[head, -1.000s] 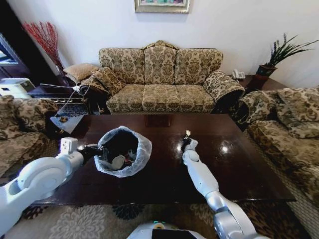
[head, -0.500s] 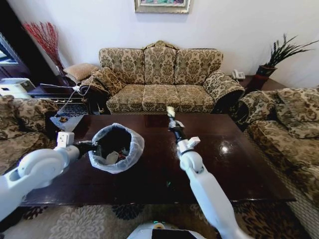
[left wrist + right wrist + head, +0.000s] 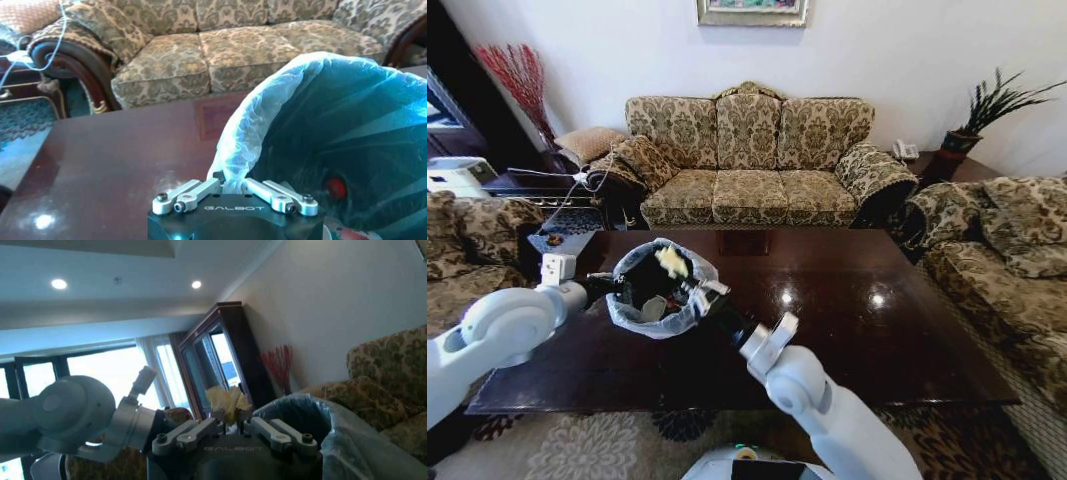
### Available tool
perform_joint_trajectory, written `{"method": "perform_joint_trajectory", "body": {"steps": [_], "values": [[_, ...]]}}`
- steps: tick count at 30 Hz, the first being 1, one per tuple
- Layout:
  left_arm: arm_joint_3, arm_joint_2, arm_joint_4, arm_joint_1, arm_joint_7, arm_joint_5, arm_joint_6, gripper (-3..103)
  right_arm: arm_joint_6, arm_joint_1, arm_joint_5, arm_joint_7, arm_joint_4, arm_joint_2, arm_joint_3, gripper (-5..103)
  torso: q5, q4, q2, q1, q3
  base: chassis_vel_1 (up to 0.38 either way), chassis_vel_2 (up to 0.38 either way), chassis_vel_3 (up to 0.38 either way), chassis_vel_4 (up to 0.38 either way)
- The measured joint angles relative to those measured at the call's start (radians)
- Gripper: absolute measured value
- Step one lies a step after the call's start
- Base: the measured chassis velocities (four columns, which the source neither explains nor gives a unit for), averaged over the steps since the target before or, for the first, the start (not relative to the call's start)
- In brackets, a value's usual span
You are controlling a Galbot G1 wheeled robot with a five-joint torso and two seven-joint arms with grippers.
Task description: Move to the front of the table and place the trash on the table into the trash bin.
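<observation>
My right gripper pinches a paper wad over the trash bin, which my left gripper clamps. Table looks bare; almost done.

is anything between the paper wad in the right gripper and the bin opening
Nothing visible. The right gripper holds the pale paper wad right over the open mouth of the trash bin, which the left gripper holds by the bag-lined rim above the table.

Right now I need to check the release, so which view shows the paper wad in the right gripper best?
The head view: the paper wad sits over the trash bin mouth. The right wrist view shows the wad pinched between the fingers, the bin beside it. The left wrist view shows the bin's liner.
</observation>
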Motion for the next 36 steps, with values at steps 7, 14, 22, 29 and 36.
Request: {"method": "perform_joint_trajectory", "body": {"steps": [7,14,22,29,36], "values": [[-0.003,-0.020,-0.038,0.003,0.001,0.001,0.000,0,0.007,0.003,-0.018,0.009,-0.031,0.021,-0.002,31,0.0001,0.0000,0.000,0.000,0.000,0.000,0.000,0.000,0.000],[-0.011,-0.047,-0.045,0.005,-0.027,0.004,0.024,0,0.082,-0.017,-0.041,-0.007,-0.011,0.022,0.021,58,0.0000,-0.0001,0.000,0.000,0.000,0.000,0.000,0.000,0.000],[-0.148,-0.170,-0.004,0.021,-0.091,0.062,0.052,0,0.137,-0.101,-0.144,0.022,0.083,0.041,0.191,85,0.0002,-0.0002,0.000,0.000,0.000,0.000,0.000,0.000,0.000],[-0.341,-0.371,0.021,0.048,-0.059,0.146,0.045,0,0.225,-0.196,-0.232,0.060,0.047,0.067,0.337,100,0.0002,-0.0003,0.000,0.000,0.000,0.000,0.000,0.000,0.000],[-0.484,-0.594,-0.005,0.080,-0.031,0.196,0.026,0,0.252,-0.250,-0.232,0.064,0.040,0.079,0.380,100,0.0004,-0.0001,0.000,0.000,0.000,0.023,-0.037,-0.027,0.035]]}}
